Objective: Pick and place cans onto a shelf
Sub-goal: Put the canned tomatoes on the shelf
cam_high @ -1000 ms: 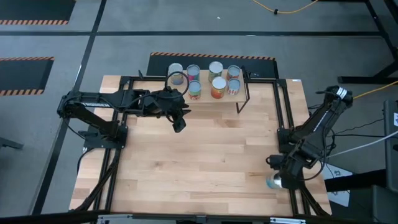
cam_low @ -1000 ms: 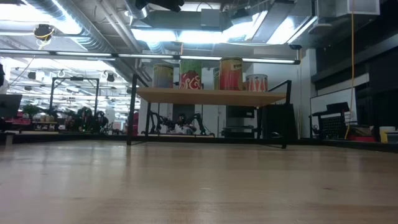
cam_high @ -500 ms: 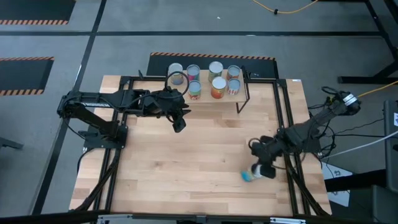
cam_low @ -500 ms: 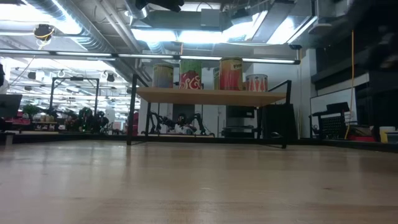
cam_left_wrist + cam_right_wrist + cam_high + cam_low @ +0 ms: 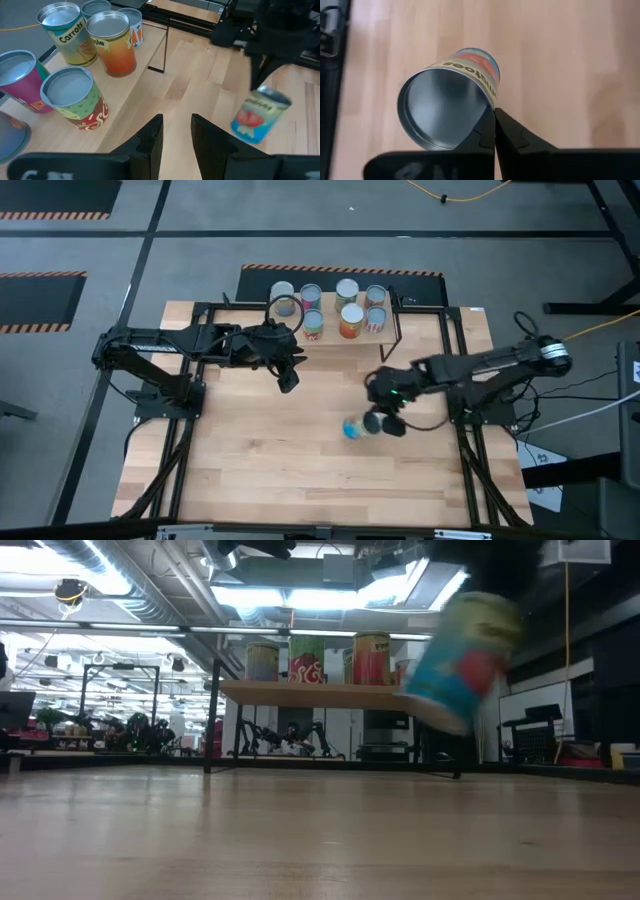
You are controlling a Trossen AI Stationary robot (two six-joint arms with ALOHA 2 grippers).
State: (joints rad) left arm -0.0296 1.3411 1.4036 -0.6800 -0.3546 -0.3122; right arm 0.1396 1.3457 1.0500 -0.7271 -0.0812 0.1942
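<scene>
My right hand pinched the rim of a blue tomato can, tilted above the worktop near mid-table. My left hand, fingers apart and empty, hovered just before the shelf, which carried seven cans.

Eight small cylindrical tins with round metal tops and coloured labels are in view. Seven of them stand on the shelf's board, near the tabletop's far edge. One more, a blue-labelled tin with a red picture, is off the shelf, over the middle of the tabletop, toward its right edge. There is one low shelf with a light wooden top and thin black legs. Two dark arms are there, each with one two-finger tool: the left tool and the right tool.
</scene>
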